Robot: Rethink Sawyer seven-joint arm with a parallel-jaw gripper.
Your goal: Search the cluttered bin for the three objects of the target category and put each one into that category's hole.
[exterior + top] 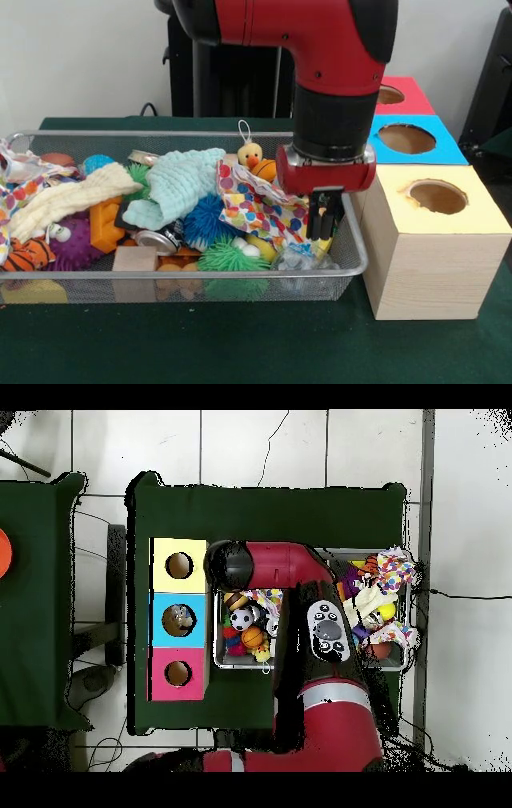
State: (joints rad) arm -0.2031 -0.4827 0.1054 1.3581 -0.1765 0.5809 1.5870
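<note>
Wire-mesh metal bin [352, 248], pale bare-wood boxes [432, 272]

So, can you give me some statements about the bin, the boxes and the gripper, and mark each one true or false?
1. The gripper is down in the bin, at the end nearest the boxes. True.
2. The box next to the bin has a red top. False: its top is yellow; the red one is farthest.
3. A small yellow duck sits among the clutter. True.
4. The blue box stands between the other two. True.
5. The bin is solid plastic. False: it is wire mesh.
</note>
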